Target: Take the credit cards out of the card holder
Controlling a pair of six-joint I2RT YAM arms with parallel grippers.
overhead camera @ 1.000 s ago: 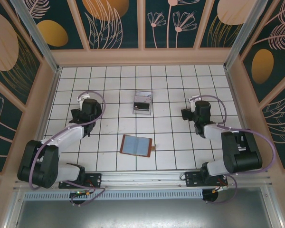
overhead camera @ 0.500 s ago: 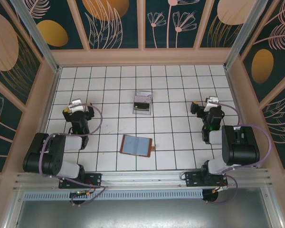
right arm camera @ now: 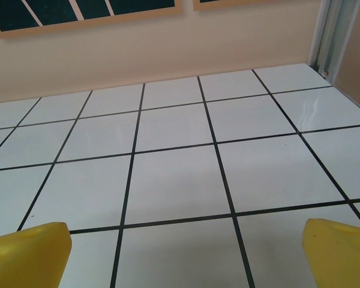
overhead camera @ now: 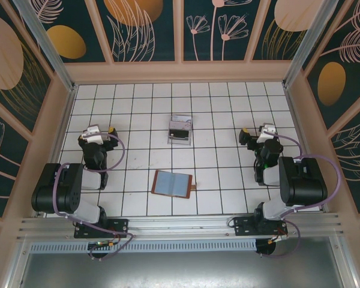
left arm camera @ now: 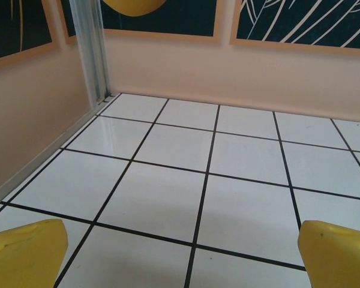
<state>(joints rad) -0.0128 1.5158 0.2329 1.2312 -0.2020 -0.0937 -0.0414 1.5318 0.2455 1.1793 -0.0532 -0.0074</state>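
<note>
The left arm is seen folded on itself at the left side of the white-tiled counter [overhead camera: 228, 96], and the left hand [overhead camera: 98, 133] is pointed toward the far wall; the right arm is folded likewise at the right side, with the right hand [overhead camera: 261, 133] held at about the same depth. Both hands are spread wide: the blunt yellow fingers [left arm camera: 24, 252] of the left and those of the right [right arm camera: 30, 249] are set at the lower corners of the wrist views, with glossy tile and black grout lines between them. The card holder [overhead camera: 172, 183] is laid open and flat near the front centre, between the arms, reddish-brown at its edge with a grey-blue lining. Farther back, well apart from it, grey, dark-banded credit cards [overhead camera: 180, 133] are seen lying in a clear plastic tray [overhead camera: 191, 120]
</note>
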